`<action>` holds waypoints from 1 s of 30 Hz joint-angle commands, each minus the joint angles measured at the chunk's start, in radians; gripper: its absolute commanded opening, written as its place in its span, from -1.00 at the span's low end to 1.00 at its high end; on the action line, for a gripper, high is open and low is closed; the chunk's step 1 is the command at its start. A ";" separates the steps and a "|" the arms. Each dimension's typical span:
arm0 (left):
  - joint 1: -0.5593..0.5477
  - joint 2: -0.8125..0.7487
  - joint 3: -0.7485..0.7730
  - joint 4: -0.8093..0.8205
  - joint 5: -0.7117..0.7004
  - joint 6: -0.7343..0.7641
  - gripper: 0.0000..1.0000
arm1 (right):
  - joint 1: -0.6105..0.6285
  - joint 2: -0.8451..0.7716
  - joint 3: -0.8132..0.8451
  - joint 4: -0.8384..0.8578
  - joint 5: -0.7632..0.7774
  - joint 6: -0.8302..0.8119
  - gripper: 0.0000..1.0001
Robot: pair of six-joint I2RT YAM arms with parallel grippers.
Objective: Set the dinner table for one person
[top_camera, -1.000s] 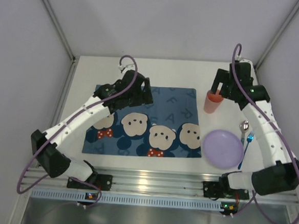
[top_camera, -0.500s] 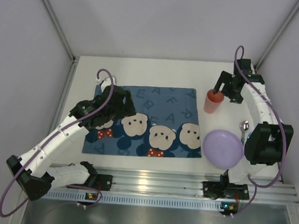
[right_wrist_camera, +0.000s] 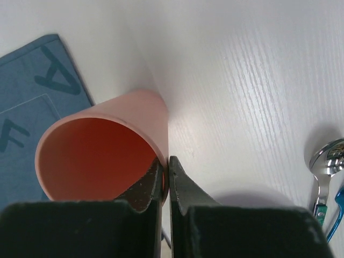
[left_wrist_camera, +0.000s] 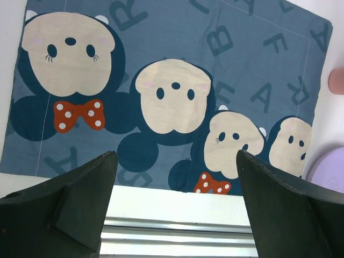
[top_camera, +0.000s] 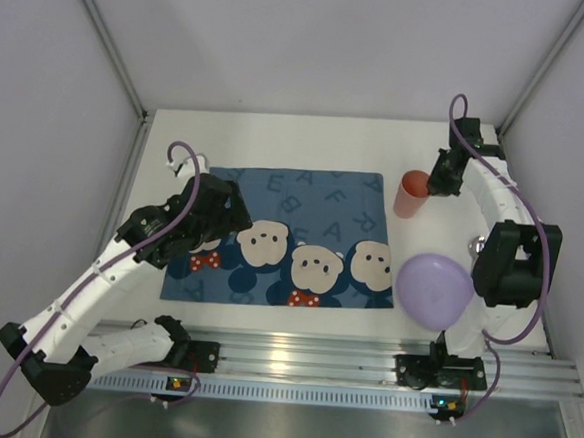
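Note:
A salmon-pink cup (top_camera: pixel 410 195) stands upright on the white dinner table (top_camera: pixel 307 145), just right of the blue mouse-print mat (top_camera: pixel 301 230). My right gripper (top_camera: pixel 427 184) is shut on the cup's right rim. In the right wrist view one finger sits inside the cup (right_wrist_camera: pixel 102 150) and the other outside, with the right gripper (right_wrist_camera: pixel 165 173) pinching the wall. A purple plate (top_camera: pixel 434 289) lies near the front right. My left gripper (top_camera: pixel 224 214) hovers over the mat's left part. In the left wrist view the left gripper (left_wrist_camera: pixel 174 185) is open and holds nothing.
A metal spoon (right_wrist_camera: pixel 325 160) and a blue-handled fork (right_wrist_camera: pixel 338 207) lie on the table right of the cup; the right arm partly hides them from above. The table's front metal rail (left_wrist_camera: pixel 172 234) runs below the mat (left_wrist_camera: pixel 188 75). Grey walls enclose the table.
My right gripper has shut on the cup's rim after standing open at it. The left arm has drawn back toward the left and near side of the mat, still open.

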 commanded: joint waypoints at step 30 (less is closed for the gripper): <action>0.027 0.075 0.006 0.040 -0.002 0.055 0.93 | 0.365 0.299 0.560 -0.186 0.154 -0.012 -0.75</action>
